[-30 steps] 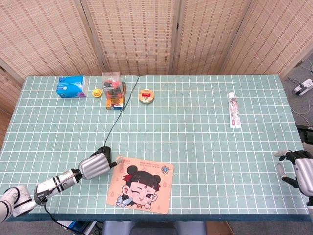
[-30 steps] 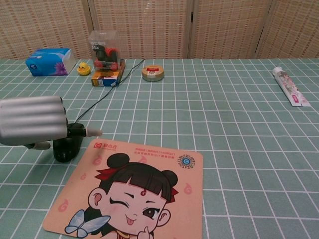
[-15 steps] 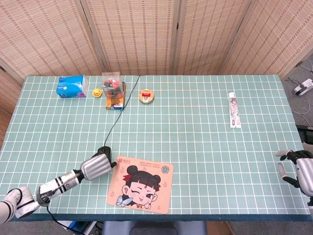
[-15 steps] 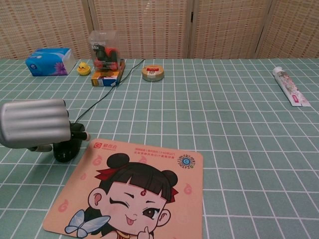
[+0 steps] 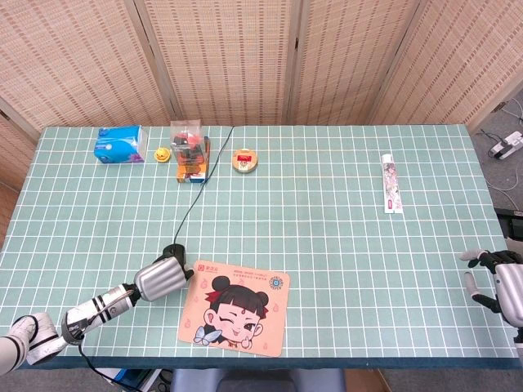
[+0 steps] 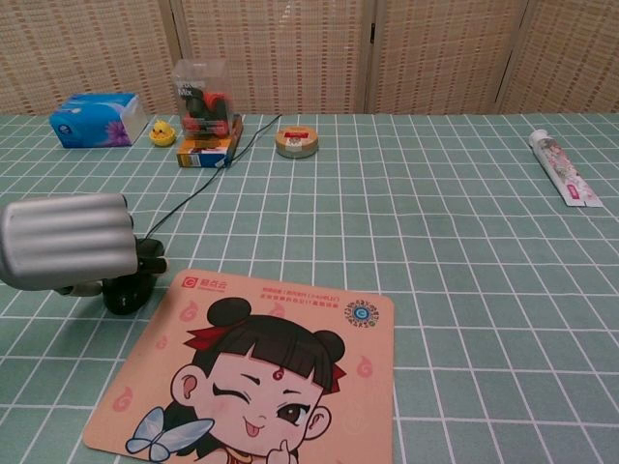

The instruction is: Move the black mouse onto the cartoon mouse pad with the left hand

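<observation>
fingers (image 6: 145, 253) of the left hand (image 6: 68, 253) curl over the black mouse (image 6: 131, 290), mostly hiding it, just left of the cartoon mouse pad (image 6: 261, 372) on the desk (image 6: 464, 251); grip unclear. right hand (image 5: 498, 282) released, cut off at frame edge.

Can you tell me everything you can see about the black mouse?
The black mouse is a small dark, smooth-looking computer mouse, plastic by its look. It sits on the green checked table, just left of the cartoon mouse pad, not on it yet. A thin black cable runs from it toward the far side of the table. The silver left hand covers its top, so most of it is hidden; whether the fingers grip it cannot be told.
</observation>
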You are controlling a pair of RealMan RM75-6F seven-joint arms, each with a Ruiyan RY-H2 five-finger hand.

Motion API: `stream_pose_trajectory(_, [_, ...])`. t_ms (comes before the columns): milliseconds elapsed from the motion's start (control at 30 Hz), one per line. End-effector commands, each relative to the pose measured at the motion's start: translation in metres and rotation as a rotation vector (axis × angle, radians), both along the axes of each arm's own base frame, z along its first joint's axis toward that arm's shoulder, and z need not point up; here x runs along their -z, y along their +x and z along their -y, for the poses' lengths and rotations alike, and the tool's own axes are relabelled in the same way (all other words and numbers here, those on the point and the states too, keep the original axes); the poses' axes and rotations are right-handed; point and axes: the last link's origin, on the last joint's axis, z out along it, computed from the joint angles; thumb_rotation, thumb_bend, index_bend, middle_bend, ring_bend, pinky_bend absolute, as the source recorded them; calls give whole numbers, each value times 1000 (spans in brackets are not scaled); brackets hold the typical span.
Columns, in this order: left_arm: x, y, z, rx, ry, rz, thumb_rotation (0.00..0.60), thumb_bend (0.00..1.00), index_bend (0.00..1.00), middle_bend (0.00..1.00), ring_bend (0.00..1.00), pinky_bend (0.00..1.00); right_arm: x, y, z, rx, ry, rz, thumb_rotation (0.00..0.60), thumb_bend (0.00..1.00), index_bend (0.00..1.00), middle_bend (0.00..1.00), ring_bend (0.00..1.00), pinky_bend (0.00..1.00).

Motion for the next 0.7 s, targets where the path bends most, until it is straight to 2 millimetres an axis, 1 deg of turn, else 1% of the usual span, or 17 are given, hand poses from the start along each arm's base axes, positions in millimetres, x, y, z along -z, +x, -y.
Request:
stream_pose_trajectory(33, [1,0,0,-5,2,0,600,93,497,854,1000,1000,0,0,0,0,0,1,600,409,399,472,414,305])
stream_pose_trajectory(167, [1,0,0,-7,4,8,600,93,543,854,1000,1000,-1,0,0,1,-2,1,600,409,399,472,414,305])
stream_pose_trajectory(300, [0,2,3,4,1,22,600,93,611,854,1000,1000,-1,0,0,1,-5,2,600,409,399,472,414,305])
stream_pose_trajectory(400, [-3,7,7,18,-5,40,600,93,632,854,1000,1000,-2,-1,0,2,-6,3,600,409,399,472,414,305])
stream_pose_trajectory(567, [-10,22,18,52,-9,89,600,93,644,853,1000,1000,-1,0,0,0,-3,3,600,409,399,472,414,305])
stream_pose_trajectory(700, [-10,34,30,102,-20,110,600,93,645,854,1000,1000,-1,1,-1,-3,-4,4,600,409,399,472,414,305])
